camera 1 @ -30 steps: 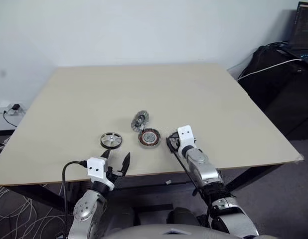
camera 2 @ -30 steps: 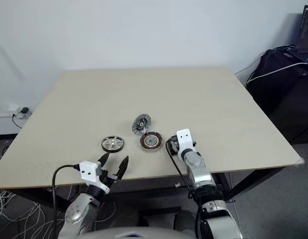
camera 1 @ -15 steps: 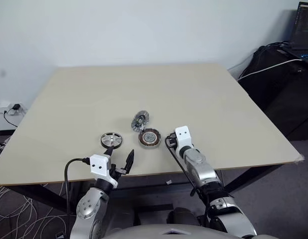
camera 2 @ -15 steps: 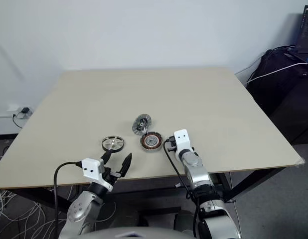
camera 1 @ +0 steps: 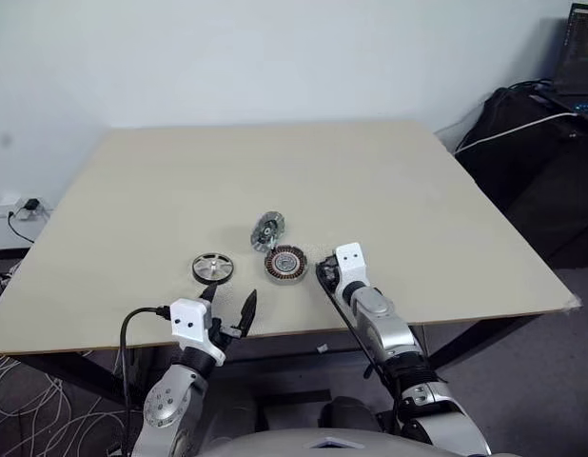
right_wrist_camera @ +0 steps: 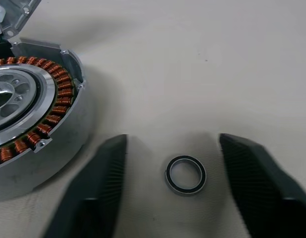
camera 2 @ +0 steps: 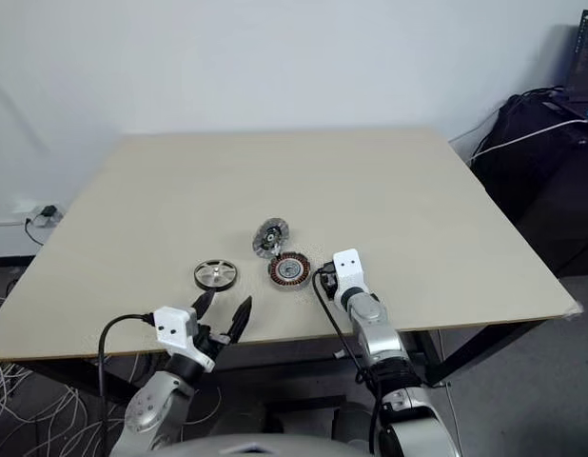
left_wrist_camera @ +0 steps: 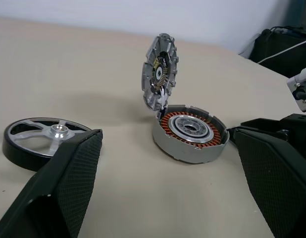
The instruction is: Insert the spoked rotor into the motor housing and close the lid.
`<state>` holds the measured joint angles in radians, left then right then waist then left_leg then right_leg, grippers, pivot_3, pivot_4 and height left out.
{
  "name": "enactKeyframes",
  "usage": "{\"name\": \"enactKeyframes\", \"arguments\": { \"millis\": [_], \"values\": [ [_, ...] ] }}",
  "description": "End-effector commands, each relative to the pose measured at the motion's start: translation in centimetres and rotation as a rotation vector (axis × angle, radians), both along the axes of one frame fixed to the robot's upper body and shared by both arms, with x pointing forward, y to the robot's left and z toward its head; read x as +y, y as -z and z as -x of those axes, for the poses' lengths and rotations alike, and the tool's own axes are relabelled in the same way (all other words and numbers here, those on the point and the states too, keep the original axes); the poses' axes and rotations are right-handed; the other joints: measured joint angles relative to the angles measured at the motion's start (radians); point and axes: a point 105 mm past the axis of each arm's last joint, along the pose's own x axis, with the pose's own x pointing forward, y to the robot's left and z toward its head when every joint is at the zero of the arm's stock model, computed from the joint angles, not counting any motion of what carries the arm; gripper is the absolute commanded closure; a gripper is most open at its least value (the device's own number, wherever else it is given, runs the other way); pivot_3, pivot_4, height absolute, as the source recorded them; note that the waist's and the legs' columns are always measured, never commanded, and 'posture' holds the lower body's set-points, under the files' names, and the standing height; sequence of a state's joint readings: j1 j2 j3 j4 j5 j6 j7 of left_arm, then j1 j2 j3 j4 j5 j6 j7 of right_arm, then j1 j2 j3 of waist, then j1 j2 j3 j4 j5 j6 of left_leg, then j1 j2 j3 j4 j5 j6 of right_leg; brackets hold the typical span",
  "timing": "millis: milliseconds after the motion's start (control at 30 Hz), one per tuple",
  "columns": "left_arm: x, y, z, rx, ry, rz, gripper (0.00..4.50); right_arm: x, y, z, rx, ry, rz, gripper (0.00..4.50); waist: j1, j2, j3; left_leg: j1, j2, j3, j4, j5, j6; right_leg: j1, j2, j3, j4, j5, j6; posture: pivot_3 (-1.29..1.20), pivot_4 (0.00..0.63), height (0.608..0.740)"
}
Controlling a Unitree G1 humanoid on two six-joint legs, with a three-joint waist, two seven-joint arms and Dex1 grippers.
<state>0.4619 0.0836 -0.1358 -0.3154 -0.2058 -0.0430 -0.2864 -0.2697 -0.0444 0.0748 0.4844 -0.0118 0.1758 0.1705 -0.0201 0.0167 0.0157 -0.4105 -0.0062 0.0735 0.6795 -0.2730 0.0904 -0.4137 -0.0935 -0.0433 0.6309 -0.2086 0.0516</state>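
The rotor [camera 1: 210, 268] lies flat on the tabletop [camera 1: 370, 190], just ahead of the left claw [camera 1: 227, 303] and slightly to its outer side; nothing touches it. In the left wrist view it sits beyond that claw's finger [left_wrist_camera: 69, 183], black rim down and pale spokes up. The housing [camera 1: 284, 263] lies flat too, copper windings facing up, ahead of the left claw toward the right claw [right_wrist_camera: 175, 183] and just beside the right claw's inner finger [right_wrist_camera: 96, 193], apart from it. The lid [camera 1: 267, 229] stands nearly upright at the far edge of the housing, its lower edge meeting the housing rim, its inner face turned toward the left claw. A small ring [right_wrist_camera: 185, 174] lies on the tabletop between the right claw's two fingers, touching neither. The left claw hangs near the front edge of the tabletop with its fingers spread wide and nothing between them. The right claw rests low over the tabletop beside the housing, its fingers well apart on either side of the ring, gripping nothing
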Motion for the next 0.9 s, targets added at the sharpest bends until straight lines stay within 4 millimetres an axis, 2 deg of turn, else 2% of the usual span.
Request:
{"name": "enactKeyframes", "arguments": {
  "millis": [33,233,367,533,633,833,867,900],
  "values": [
    [-0.6,-2.2,-0.1,-0.067,0.013,0.007,0.00,0.6,-1.9,-0.7,-0.070,-0.022,-0.010,0.99,-0.001,0.000,0.000,0.000,0.000,0.000,0.000,0.000,0.000,0.000,-0.001,0.000,0.000,0.000,0.000,0.00,0.000,0.740],
    [-1.1,-2.8,0.0,-0.067,0.013,0.007,0.00,0.8,-1.1,-0.4,-0.011,-0.027,-0.029,0.99,0.000,0.000,0.000,0.000,0.000,0.000,0.000,0.000,0.000,0.000,-0.001,0.000,0.000,0.000,0.000,0.00,0.000,0.740],
    [-1.3,-1.8,-0.2,-0.053,0.013,0.004,0.00,0.8,-0.5,0.0,0.036,-0.021,-0.046,0.99,0.000,0.000,0.000,0.000,0.000,0.000,0.000,0.000,0.000,0.000,-0.001,0.000,0.000,0.000,0.000,0.00,0.000,0.740],
    [-1.0,0.3,-0.7,-0.033,0.013,-0.001,0.00,0.7,-0.3,0.1,0.064,-0.019,-0.046,0.99,0.002,0.001,-0.001,0.000,0.000,0.000,0.000,0.000,0.000,0.000,0.000,0.000,0.000,0.000,0.000,0.00,0.000,0.740],
    [-0.7,0.8,-1.1,-0.038,0.012,-0.001,0.00,0.6,-0.3,0.1,0.070,-0.010,-0.038,1.61,0.002,0.001,-0.001,0.000,0.000,0.000,0.000,0.000,0.000,0.000,0.000,0.000,0.000,0.000,0.000,0.00,0.000,0.740],
    [0.3,1.1,-1.7,-0.045,0.010,-0.001,0.00,0.7,-0.3,0.1,0.072,-0.011,-0.035,3.55,0.000,0.001,-0.002,0.000,0.000,0.000,0.000,0.000,0.000,0.000,-0.002,0.000,0.000,0.000,0.000,0.00,0.000,0.740],
    [0.5,1.1,-1.7,-0.046,0.009,-0.001,0.00,0.7,-0.3,0.1,0.071,-0.011,-0.035,3.80,0.000,0.001,-0.002,0.000,0.000,0.000,0.000,0.000,0.000,0.000,-0.002,0.000,0.000,0.000,0.000,0.00,0.000,0.740],
    [0.7,1.2,-1.8,-0.047,0.009,-0.001,0.00,0.7,-0.4,0.1,0.065,-0.011,-0.036,3.81,0.000,0.001,-0.002,0.000,0.000,0.000,0.000,0.000,0.000,0.000,-0.002,0.000,0.000,0.000,0.000,0.00,0.000,0.740]
  ]
}}
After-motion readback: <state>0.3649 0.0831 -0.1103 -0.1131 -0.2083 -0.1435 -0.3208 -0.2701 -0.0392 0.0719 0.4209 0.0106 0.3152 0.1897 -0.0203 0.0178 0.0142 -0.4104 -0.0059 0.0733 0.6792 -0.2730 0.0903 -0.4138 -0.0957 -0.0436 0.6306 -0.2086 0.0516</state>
